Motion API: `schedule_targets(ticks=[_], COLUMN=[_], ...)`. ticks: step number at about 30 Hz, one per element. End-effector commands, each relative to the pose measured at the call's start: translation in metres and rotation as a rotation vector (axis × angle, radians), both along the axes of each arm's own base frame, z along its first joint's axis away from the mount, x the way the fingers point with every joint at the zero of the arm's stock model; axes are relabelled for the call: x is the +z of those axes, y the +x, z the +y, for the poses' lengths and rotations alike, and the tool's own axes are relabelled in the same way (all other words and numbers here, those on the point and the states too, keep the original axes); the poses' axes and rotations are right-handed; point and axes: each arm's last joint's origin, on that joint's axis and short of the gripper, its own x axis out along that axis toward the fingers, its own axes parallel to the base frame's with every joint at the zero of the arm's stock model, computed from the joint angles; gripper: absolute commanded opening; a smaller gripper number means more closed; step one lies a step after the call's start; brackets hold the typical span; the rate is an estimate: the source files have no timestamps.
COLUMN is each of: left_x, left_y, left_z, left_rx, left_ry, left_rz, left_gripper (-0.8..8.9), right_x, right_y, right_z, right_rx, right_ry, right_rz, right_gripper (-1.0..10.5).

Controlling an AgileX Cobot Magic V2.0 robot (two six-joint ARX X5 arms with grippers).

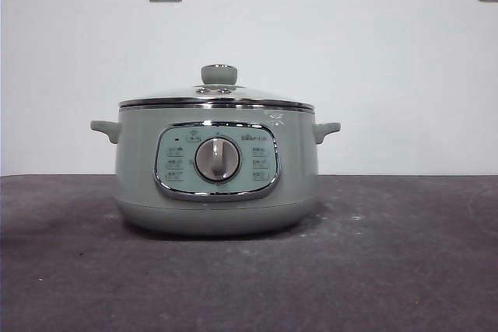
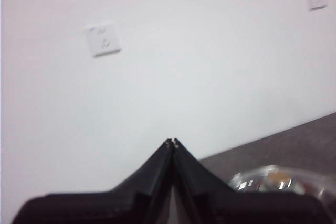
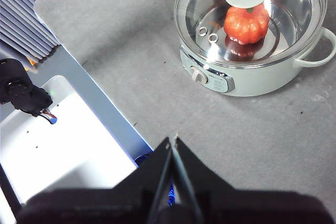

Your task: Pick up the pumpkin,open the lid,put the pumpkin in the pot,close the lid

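Right hand (image 3: 174,139) hangs high over the grey table (image 3: 131,72), black jaws pressed together on nothing, well clear of everything. Left hand (image 2: 173,142) is up too, jaws together and empty, pointing mostly at the white wall, with just a glint of glass below it.

Out from there: the large round sage-green electric pot (image 3: 252,80) sits alone on the table, and the shallow domed glass lid with its chrome rim and sage-green knob (image 3: 210,3) is seated flat on it. Through the glass, the small ribbed orange-red pumpkin with its green stem (image 3: 247,23) rests on the shiny steel floor of the pot, under the knob. From the front the lid (image 1: 216,92) looks level all round the pot (image 1: 216,192) (the pumpkin can't be seen from that side).

So the job looks finished to me. The risk now, I'd say, is only a careless arm: a low swing across could clip the knob and skid the lid off its rim, or nudge the pot by a side handle.
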Motion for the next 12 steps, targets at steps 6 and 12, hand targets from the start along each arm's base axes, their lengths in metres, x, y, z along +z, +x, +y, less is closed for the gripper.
schedule_targets(ticks=[6,12], left_x=[-0.094,-0.144], left_y=[0.005,0.008], left_z=[0.002,0.003], left_rx=[0.031,0.038], left_ry=[-0.052,-0.074], left_rz=[0.092,0.163], left_gripper=[-0.04,-0.04], right_x=[0.0,0.0], right_y=[-0.004,-0.004], right_z=[-0.003,-0.003], right_rx=[-0.004,-0.004], right_ry=[-0.003,-0.003], right_rz=[0.008,0.008], right_gripper=[0.0,0.0])
